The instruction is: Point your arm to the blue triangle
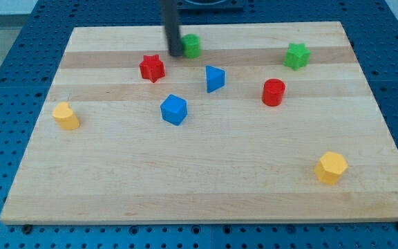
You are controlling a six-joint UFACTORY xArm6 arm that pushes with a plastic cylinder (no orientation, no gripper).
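Observation:
The blue triangle [214, 78] stands on the wooden board [206, 180], a little above the view's centre. My tip [175, 52] is at the lower end of the dark rod, up and to the left of the blue triangle and apart from it. The tip is right beside a green block [192, 45], on its left side, and to the upper right of a red star [152, 68].
A blue cube [174, 109] lies below and left of the triangle. A red cylinder [273, 92] is to its right. A green star [296, 55] sits at top right. Yellow blocks lie at the left edge [65, 115] and at bottom right [331, 167].

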